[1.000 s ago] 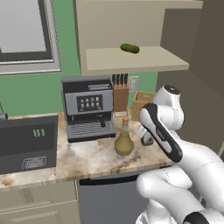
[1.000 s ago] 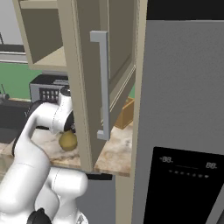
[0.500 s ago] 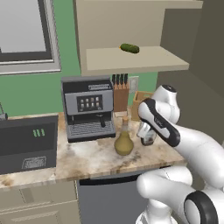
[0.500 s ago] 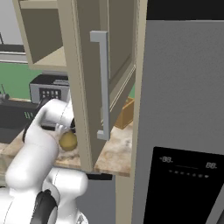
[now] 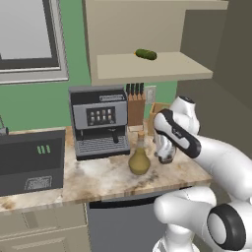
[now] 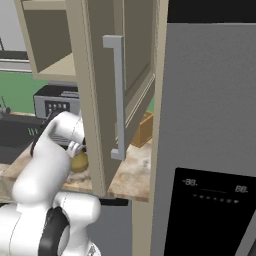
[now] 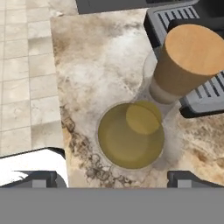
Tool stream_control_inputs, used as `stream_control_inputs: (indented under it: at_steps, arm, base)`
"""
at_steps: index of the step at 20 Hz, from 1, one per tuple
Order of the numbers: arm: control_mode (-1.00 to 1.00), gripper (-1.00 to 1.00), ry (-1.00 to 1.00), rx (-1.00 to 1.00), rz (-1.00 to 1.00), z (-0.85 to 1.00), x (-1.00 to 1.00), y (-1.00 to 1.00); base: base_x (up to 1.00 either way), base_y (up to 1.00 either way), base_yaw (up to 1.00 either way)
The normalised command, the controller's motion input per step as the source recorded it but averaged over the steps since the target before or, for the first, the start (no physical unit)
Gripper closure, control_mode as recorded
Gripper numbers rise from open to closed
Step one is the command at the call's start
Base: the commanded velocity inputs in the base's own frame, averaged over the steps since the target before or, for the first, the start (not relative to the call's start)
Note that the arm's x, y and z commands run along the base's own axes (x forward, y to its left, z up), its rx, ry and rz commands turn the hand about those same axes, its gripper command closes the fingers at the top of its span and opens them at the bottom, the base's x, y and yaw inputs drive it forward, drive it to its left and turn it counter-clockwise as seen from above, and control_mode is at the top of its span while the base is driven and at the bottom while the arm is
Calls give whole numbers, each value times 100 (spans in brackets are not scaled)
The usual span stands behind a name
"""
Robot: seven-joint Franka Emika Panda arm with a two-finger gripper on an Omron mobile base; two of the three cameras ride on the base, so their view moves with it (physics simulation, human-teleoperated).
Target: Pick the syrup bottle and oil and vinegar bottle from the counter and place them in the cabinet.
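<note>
- The white arm's two-finger gripper (image 7: 113, 177) hangs over the beige-and-brown marbled stone counter (image 5: 98, 179), its jaws spread wide apart with nothing between them.
- Seen from the hand, the clear glass oil and vinegar bottle (image 7: 131, 134) with its olive-yellow belly and cork-coloured top stands upright just ahead of the jaws, roughly midway between the two dark tips (no tip touches the glass).
- From the left base camera, the same bottle (image 5: 139, 158) stands on the counter just beside the gripper (image 5: 166, 156), on the side toward the coffee machine.
- The black-and-silver coffee machine (image 5: 99, 121) sits beyond the bottle, farther from the jaws; its drip grille (image 7: 192, 19) shows past the cork in the hand view.
- High above the jaws, the beige wall cabinet (image 5: 147, 66) stands open, a small green pickle (image 5: 145, 54) lying on its tan shelf.
- A wooden knife block (image 5: 136, 109) stands behind the gripper, against the green wall.
</note>
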Motion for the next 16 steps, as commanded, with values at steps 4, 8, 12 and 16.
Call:
stream_control_inputs:
  at_steps: [4,8,12,16]
  arm:
    - [-100,-100,-2,0,22,-2,0,0]
    - [-100,-100,-1,0,19,-4,3,0]
    - [-100,-100,0,0,12,-3,12,0]
    - [-100,-100,0,0,5,-3,16,0]
  base:
    - [0,0,0]
    - [0,0,0]
    - [0,0,0]
    - [0,0,0]
